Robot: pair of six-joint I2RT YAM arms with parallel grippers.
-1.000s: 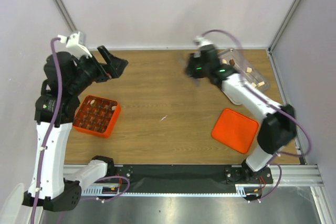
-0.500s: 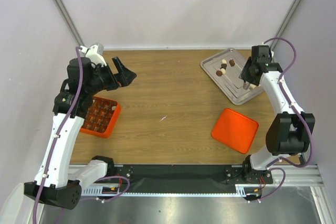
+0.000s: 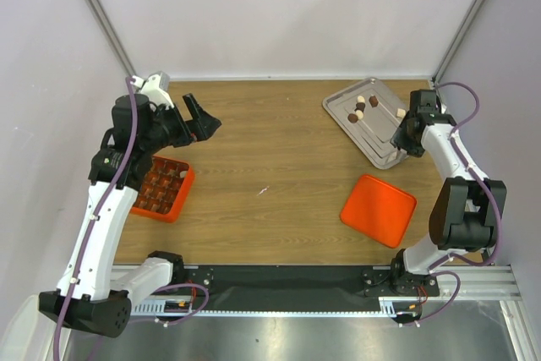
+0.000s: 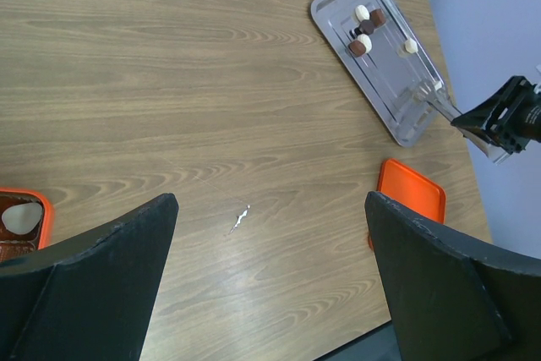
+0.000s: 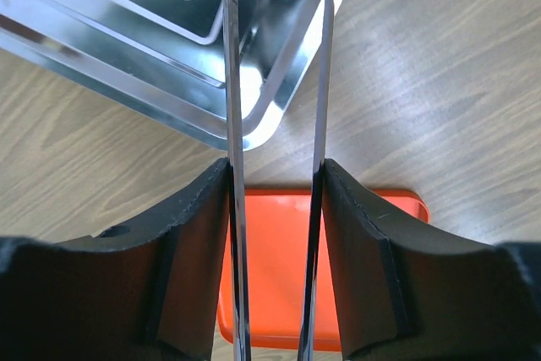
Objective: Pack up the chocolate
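1. The counter point(image 3: 270, 154) carries the whole job, with packing on its left side and the supply at its far right.
2. The metal tray point(image 3: 382, 145) lies at an angle at the far right. The orange lid point(image 3: 379, 209) rests apart from it, nearer the arms.
3. The orange gridded box point(image 3: 159, 190) sits at the left, under the left arm. Many of its cells look empty.
4. The left fingers point(image 4: 101, 285) are spread fully wide and hold nothing, hovering over bare wood between the box and the tray.
5. The right fingers point(image 5: 190, 243) are pressed against the thin metal tongs point(image 5: 232, 82). They hold them with the two blades apart, above the tray's near corner.
6. The chocolate point(image 3: 362, 108) left to pack is a small cluster of brown and cream pieces at the tray's far end, plus a cream one apart by the right edge, nearer the tongs. I can make out no piece between the blades.
7. The step in hand looks like picking. The next move calls for taking the tongs up the tray to one piece, squeezing gently and then carrying it across to a free cell.
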